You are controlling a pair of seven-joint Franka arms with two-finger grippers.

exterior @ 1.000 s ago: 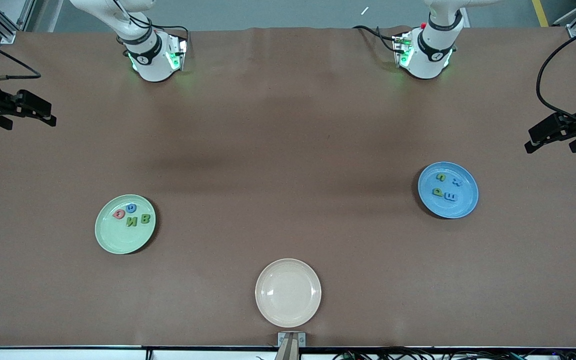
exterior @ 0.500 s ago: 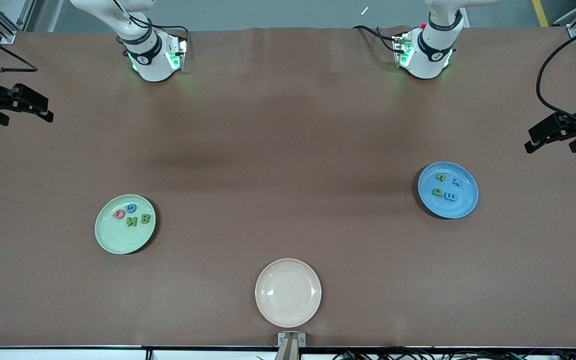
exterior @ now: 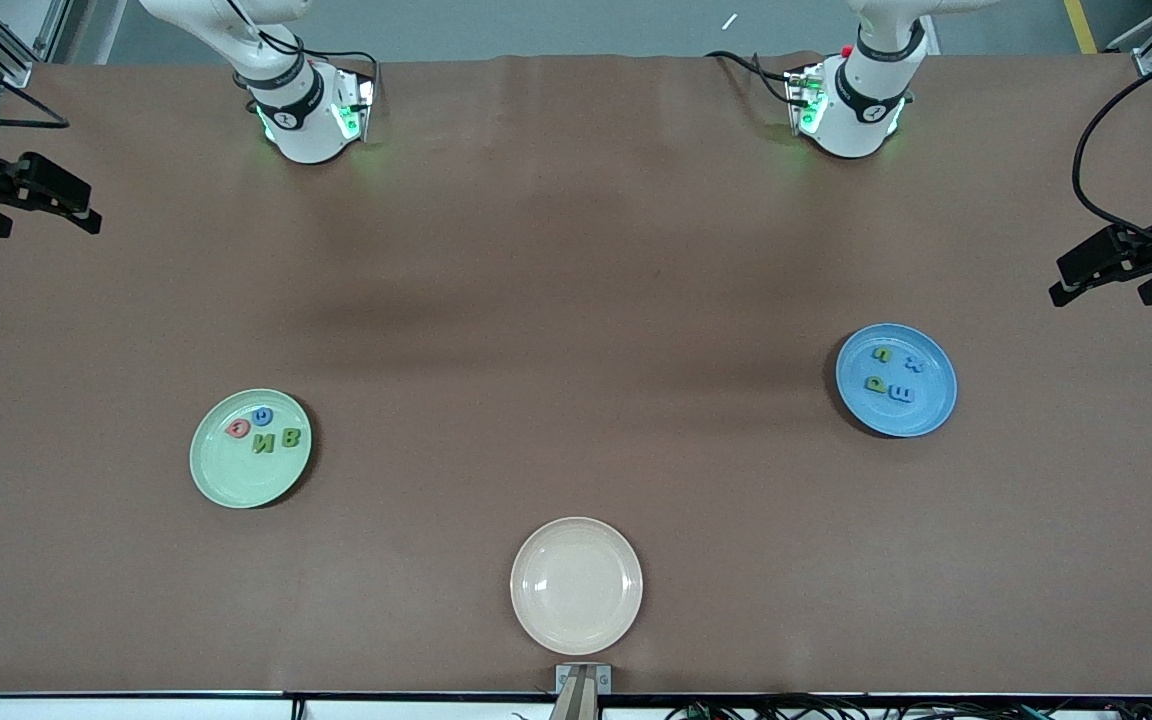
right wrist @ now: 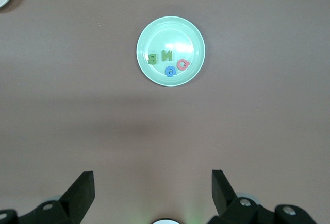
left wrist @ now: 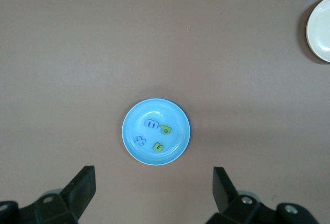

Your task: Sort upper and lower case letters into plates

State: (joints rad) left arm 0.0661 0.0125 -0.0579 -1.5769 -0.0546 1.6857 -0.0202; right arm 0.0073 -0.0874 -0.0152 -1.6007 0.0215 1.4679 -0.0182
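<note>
Four letters lie flat in each plate, mint (exterior: 236, 480) and blue (exterior: 926, 420); both grippers (exterior: 61, 200) (exterior: 1101, 270) hang spread (empty).

Four letters (exterior: 264, 430) lie in the plate (exterior: 236, 480) toward the right arm's end of the bench (exterior: 576, 300); four more letters (exterior: 894, 375) in the plate (exterior: 921, 420) toward the left arm's end; a third plate (exterior: 576, 620) sits at the bench's near edge, midway.

Evenly and brightly lit from overhead. Soft broad shadow bands across the middle of the brown desk (exterior: 576, 400), with thin dark crescents hugging the plate edges. Faint glare on the cream plate (exterior: 576, 585) and the mint green plate (right wrist: 170, 50). Green glow around both arm bases. Sharp focus throughout; slight blur on the dark fingers (left wrist: 80, 188) up close.
</note>
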